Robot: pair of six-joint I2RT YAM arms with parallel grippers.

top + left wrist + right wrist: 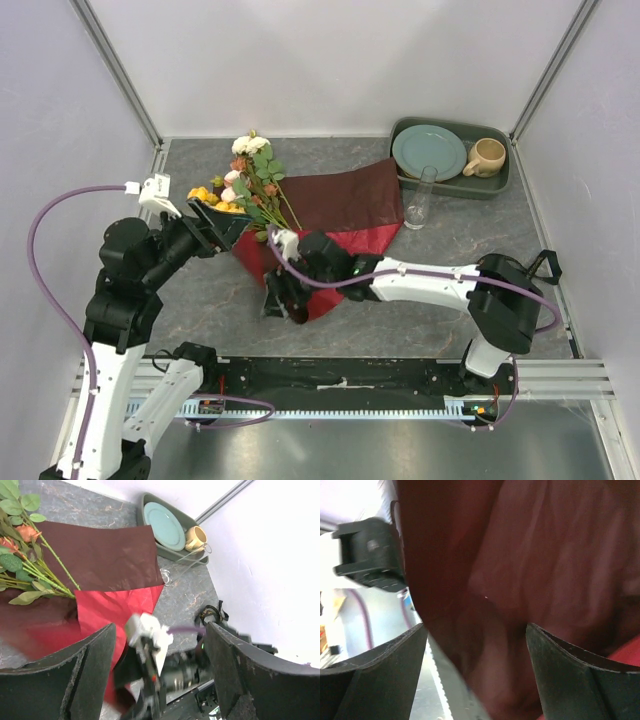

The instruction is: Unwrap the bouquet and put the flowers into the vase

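I see the bouquet (285,205) lying undone. Its wrapping paper (345,198) is spread mid-table, its near-left part raised, with a dark maroon sheet on top toward the back and a brighter red sheet (378,240) showing beneath along the near side. The flowers (252,178) lie on their side at the paper's left end. Their stems cross onto the maroon sheet and their heads fan off it to the left rear: white and pink roses, small yellow ones, rust-orange blooms, green leaves. The vase (421,198), narrow clear glass, stands upright just beside the paper's right edge.
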